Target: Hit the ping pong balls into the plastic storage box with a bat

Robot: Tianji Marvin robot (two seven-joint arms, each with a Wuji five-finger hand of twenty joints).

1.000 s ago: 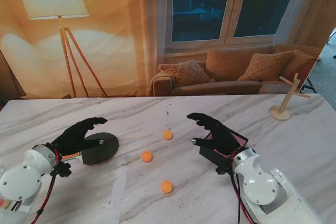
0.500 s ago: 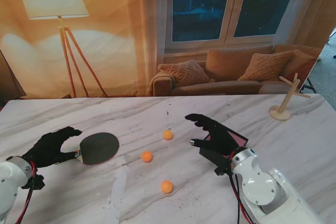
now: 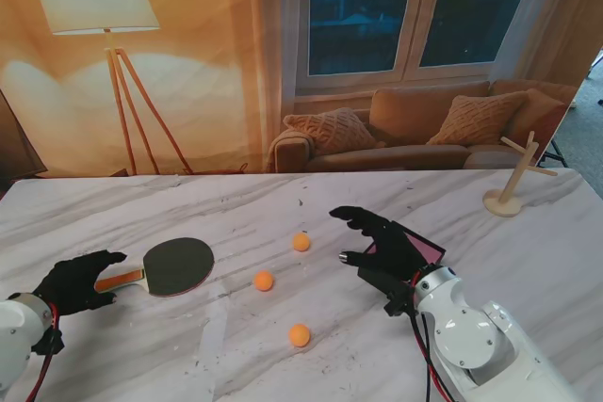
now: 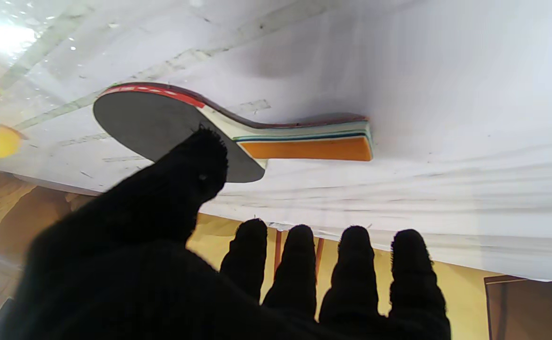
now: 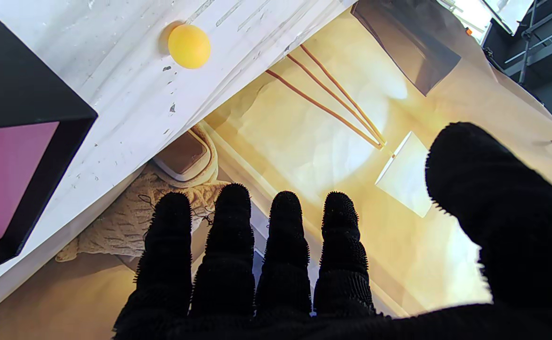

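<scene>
The bat (image 3: 174,265) lies flat on the marble table, black face up, its orange handle (image 3: 122,279) pointing toward my left hand (image 3: 75,281). That hand is open and just short of the handle, holding nothing; the left wrist view shows the bat (image 4: 181,125) beyond spread fingers (image 4: 299,264). Three orange balls rest mid-table: one far (image 3: 301,242), one in the middle (image 3: 264,281), one nearest me (image 3: 299,334). My right hand (image 3: 382,242) hovers open over the black storage box (image 3: 419,256) with a pink inside (image 5: 2,174). One ball (image 5: 189,46) shows in the right wrist view.
A wooden peg stand (image 3: 512,181) stands at the far right of the table. The table's far edge (image 3: 283,176) meets a printed living-room backdrop.
My left hand has pulled back from over the bat toward me and to the left, leaving the bat uncovered on the table. The right hand barely shifted. The balls stayed put.
</scene>
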